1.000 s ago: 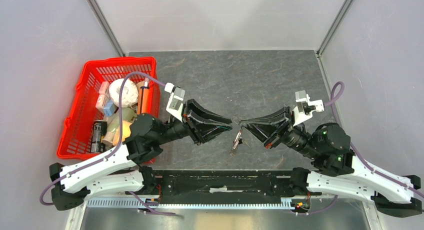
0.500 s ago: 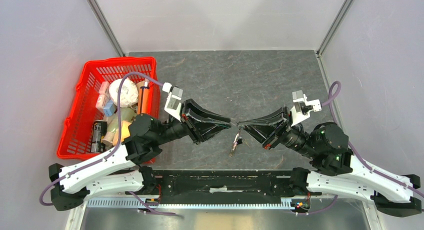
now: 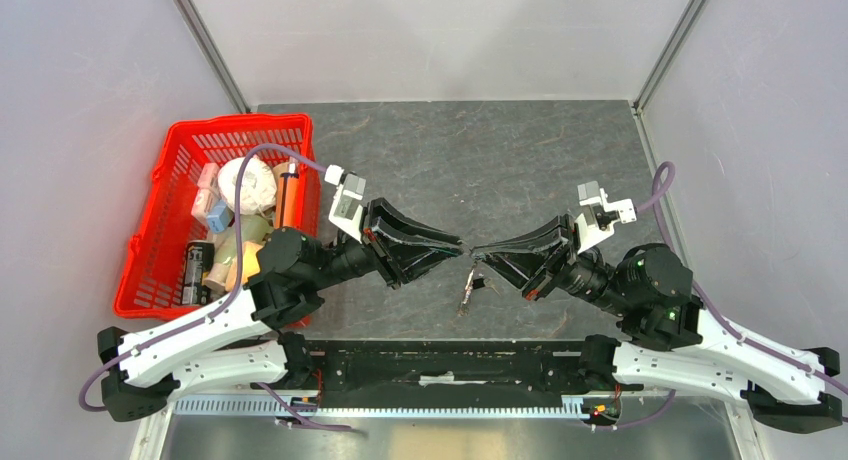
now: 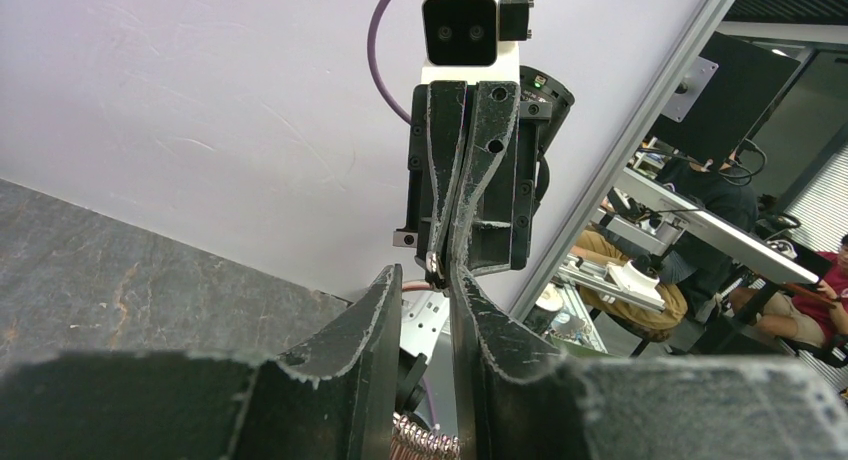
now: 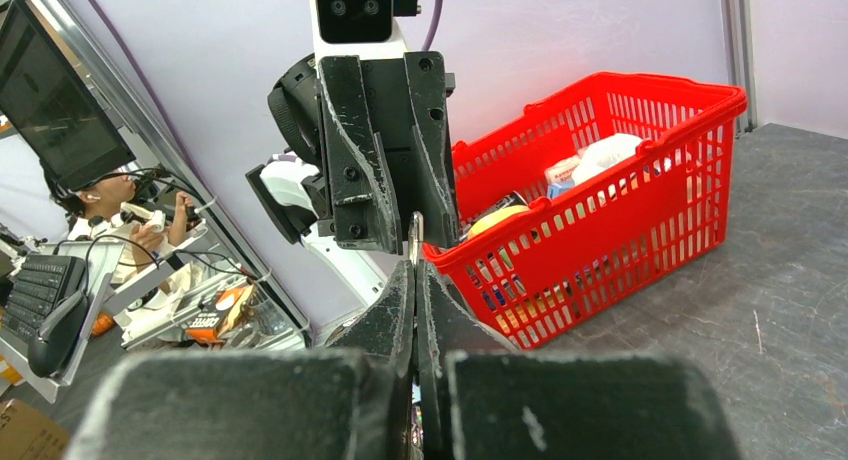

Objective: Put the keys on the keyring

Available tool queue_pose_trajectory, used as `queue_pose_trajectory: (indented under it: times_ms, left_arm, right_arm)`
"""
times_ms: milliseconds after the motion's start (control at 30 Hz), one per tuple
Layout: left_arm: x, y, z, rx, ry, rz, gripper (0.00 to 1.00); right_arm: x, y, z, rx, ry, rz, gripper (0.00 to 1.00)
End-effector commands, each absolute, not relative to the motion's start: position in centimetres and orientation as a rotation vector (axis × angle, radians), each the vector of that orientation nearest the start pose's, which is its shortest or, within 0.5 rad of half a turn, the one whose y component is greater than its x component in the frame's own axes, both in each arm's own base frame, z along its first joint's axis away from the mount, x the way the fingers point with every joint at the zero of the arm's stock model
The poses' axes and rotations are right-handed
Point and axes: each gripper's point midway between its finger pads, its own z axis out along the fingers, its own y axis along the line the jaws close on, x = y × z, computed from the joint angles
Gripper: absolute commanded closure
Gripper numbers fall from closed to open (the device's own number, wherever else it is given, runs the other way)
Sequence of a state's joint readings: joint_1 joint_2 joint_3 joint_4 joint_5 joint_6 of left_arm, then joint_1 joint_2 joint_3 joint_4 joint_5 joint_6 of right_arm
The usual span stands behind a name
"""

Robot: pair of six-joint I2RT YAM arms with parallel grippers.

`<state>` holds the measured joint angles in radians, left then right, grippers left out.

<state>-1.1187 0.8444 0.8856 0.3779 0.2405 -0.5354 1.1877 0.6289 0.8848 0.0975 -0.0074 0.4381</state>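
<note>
My right gripper [image 3: 475, 251] is shut on the thin silvery keyring [image 5: 415, 230], seen edge-on between its tips above the table's middle. A small bunch of keys [image 3: 468, 288] dangles below it, one with a black head. My left gripper [image 3: 461, 248] faces it tip to tip with its jaws a little apart and nothing between them; one of its fingers [image 4: 470, 310] lies beside the right gripper's tips [image 4: 440, 265]. A small silvery bit of the ring [image 4: 432, 267] shows there. The keys are hidden in both wrist views.
A red basket [image 3: 150, 270] with several household items stands at the left of the table, also in the right wrist view [image 5: 640, 180]. A dark rail [image 3: 450, 365] runs along the near edge between the arm bases. Grey walls close in both sides.
My right gripper has crept a little to the left toward the left gripper, carrying the ring and hanging keys with it. The left gripper shifted slightly, then stayed.
</note>
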Motion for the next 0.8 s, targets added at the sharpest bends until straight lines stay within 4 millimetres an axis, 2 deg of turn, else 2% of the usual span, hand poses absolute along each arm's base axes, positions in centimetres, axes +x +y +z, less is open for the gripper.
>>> queue_pose_trajectory:
  times_ms: [0, 433, 600, 767]
  left_arm:
    - [7.84, -30.58, 47.65, 0.582, 1.063, -1.6, 0.71]
    - [7.57, -30.76, 48.02, 0.599, 1.055, -1.611, 0.86]
    - [7.34, -31.12, 48.09, 0.621, 1.056, -1.624, 0.98]
    - [6.93, -31.27, 47.97, 0.646, 1.056, -1.638, 0.98]
  right_arm:
    - [7.9, 25.88, 45.7, -0.487, 1.184, 1.453, 1.0]
    - [7.96, 26.0, 45.26, -0.49, 1.195, 1.449, 1.0]
    - [8.06, 25.97, 45.04, -0.482, 1.199, 1.447, 1.0]
    - [8.07, 25.82, 45.04, -0.48, 1.199, 1.444, 1.0]
